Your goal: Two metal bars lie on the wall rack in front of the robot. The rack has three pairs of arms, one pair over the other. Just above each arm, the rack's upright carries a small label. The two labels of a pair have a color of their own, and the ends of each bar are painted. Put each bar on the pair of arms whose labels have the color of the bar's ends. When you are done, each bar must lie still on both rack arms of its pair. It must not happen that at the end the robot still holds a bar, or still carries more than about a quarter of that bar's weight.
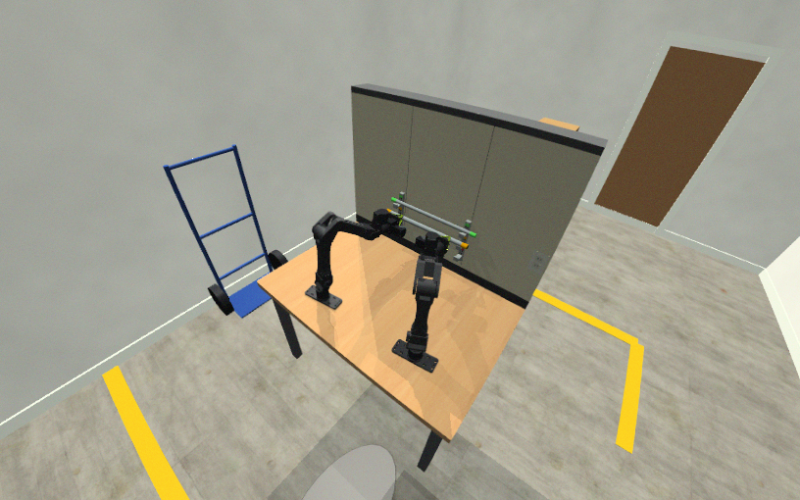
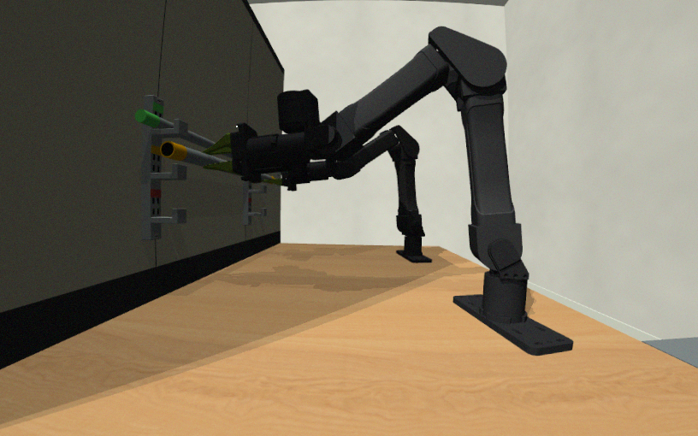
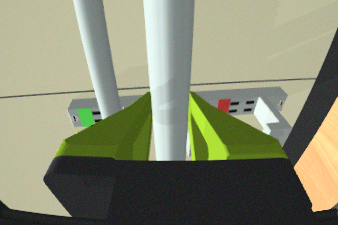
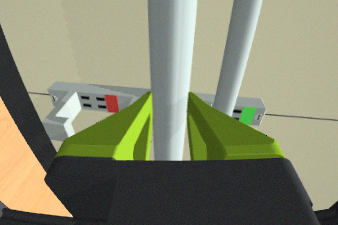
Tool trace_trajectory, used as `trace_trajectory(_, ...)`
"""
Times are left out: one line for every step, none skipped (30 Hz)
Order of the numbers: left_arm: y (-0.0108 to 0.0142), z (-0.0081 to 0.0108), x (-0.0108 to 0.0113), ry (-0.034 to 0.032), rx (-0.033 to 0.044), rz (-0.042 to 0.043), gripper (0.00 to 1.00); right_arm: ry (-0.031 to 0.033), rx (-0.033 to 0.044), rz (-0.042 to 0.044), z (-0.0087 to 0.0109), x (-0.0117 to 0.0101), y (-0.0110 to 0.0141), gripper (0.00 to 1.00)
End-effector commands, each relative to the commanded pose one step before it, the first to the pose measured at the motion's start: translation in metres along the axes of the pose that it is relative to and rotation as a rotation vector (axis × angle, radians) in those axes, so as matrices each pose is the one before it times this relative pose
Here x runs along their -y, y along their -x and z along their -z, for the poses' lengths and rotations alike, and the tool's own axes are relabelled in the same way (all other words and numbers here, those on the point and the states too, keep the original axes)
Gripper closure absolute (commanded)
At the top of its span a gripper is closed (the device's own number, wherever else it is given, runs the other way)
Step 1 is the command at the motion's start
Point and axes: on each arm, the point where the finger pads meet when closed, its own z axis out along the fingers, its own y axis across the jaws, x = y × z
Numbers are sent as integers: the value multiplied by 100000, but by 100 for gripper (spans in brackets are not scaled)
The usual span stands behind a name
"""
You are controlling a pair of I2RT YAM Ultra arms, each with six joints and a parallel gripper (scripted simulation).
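Observation:
The green-ended bar [image 1: 434, 217] [image 2: 147, 117] [image 3: 95, 36] [image 4: 242, 31] lies on the rack's top arms, under the green labels. The orange-ended bar [image 1: 427, 228] [image 2: 174, 150] [image 3: 172, 31] [image 4: 172, 31] is level, in front of the upright and a little above the height of the middle arms. My left gripper [image 1: 401, 220] [image 2: 205, 156] [image 3: 170, 99] and my right gripper [image 1: 447, 242] [image 4: 169, 99] are both shut on it. The orange label [image 2: 155, 150] sits above the middle arm [image 2: 166, 175]. Whether the bar is inside the middle arms' raised tips is unclear.
The bottom arm [image 2: 167, 218], under the red label [image 2: 155, 193], carries no bar. The wall panel [image 1: 533, 217] stands behind the rack. The wooden table top [image 1: 360, 347] is well below both grippers. The green-ended bar runs close above and behind the held bar.

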Motion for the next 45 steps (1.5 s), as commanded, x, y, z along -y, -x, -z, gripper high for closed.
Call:
trace_trajectory(-203,-75,-3891,11071,259,169,100,-10279,83,-2868,-294,3407,-171,100)
trace_trajectory(0,-90,-12,0,0,0,100,0,0,0,-90,-8,0,100)
trace_trajectory(0,-90,-12,0,0,0,100,0,0,0,-90,-8,0,100)
trace_trajectory(0,-90,-12,0,0,0,100,0,0,0,-90,-8,0,100)
trace_trajectory(0,-90,-12,0,0,0,100,0,0,0,-90,-8,0,100)
trace_trajectory(0,-90,-12,0,0,0,100,0,0,0,-90,-8,0,100)
trace_trajectory(0,-90,-12,0,0,0,100,0,0,0,-90,-8,0,100)
trace_trajectory(0,-90,-12,0,0,0,100,0,0,0,-90,-8,0,100)
trace_trajectory(0,-90,-12,0,0,0,100,0,0,0,-90,-8,0,100)
trace_trajectory(0,-90,-12,0,0,0,100,0,0,0,-90,-8,0,100)
trace_trajectory(0,-90,-12,0,0,0,100,0,0,0,-90,-8,0,100)
trace_trajectory(0,-90,-12,0,0,0,100,0,0,0,-90,-8,0,100)
trace_trajectory(0,-90,-12,0,0,0,100,0,0,0,-90,-8,0,100)
trace_trajectory(0,0,0,0,0,0,100,0,0,0,0,0,0,100)
trace_trajectory(0,0,0,0,0,0,100,0,0,0,0,0,0,100)
trace_trajectory(-1,-80,-135,164,-23,-52,100,-152,22,-82,-84,112,0,100)
trace_trajectory(0,-90,-61,0,0,0,100,0,0,0,-90,59,0,100)
trace_trajectory(0,-90,-61,0,0,0,100,0,0,0,-90,59,0,100)
trace_trajectory(0,-90,-61,0,0,0,100,0,0,0,-90,59,0,100)
trace_trajectory(0,-90,-61,0,0,0,100,0,0,0,-90,59,0,100)
trace_trajectory(0,-90,-61,0,0,0,100,0,0,0,-90,59,0,100)
trace_trajectory(0,-90,-61,0,0,0,100,0,0,0,-90,59,0,100)
trace_trajectory(0,-90,-61,0,0,0,100,0,0,0,-90,59,0,100)
trace_trajectory(0,-90,-61,0,0,0,100,0,0,0,-90,59,0,100)
trace_trajectory(0,-90,-61,0,0,0,100,0,0,0,-90,59,0,100)
trace_trajectory(0,-90,-61,0,0,0,100,0,0,0,-90,59,0,100)
trace_trajectory(0,-90,-61,0,0,0,100,0,0,0,-90,59,0,100)
trace_trajectory(0,-90,-61,0,0,0,100,0,0,0,-90,59,0,100)
trace_trajectory(0,-90,-61,0,0,0,100,0,0,0,-90,59,0,100)
trace_trajectory(0,-90,-61,0,0,0,100,0,0,0,-90,59,0,100)
trace_trajectory(0,0,0,0,0,0,100,0,0,0,0,0,0,100)
trace_trajectory(0,0,0,0,0,0,100,0,0,0,0,0,0,100)
trace_trajectory(-2,-91,34,-21,-8,-21,100,20,18,13,-89,-37,5,100)
trace_trajectory(0,-90,25,0,0,0,100,0,0,0,-90,-28,0,100)
trace_trajectory(0,-90,25,0,0,0,100,0,0,0,-90,-28,0,100)
trace_trajectory(0,-90,25,0,0,0,100,0,0,0,-90,-28,0,100)
trace_trajectory(0,-90,25,0,0,0,100,0,0,0,-90,-28,0,100)
trace_trajectory(0,-90,25,0,0,0,100,0,0,0,-90,-28,0,100)
trace_trajectory(0,-90,25,0,0,0,100,0,0,0,-90,-28,0,100)
trace_trajectory(0,-90,25,0,0,0,100,0,0,0,-90,-28,0,100)
trace_trajectory(0,-90,25,0,0,0,100,0,0,0,-90,-28,0,100)
trace_trajectory(0,-90,25,0,0,0,100,0,0,0,-90,-28,0,100)
trace_trajectory(0,-90,25,0,0,0,100,0,0,0,-90,-28,0,100)
trace_trajectory(0,-90,25,0,0,0,100,0,0,0,-90,-28,0,100)
trace_trajectory(0,-90,25,0,0,0,100,0,0,0,-90,-28,0,100)
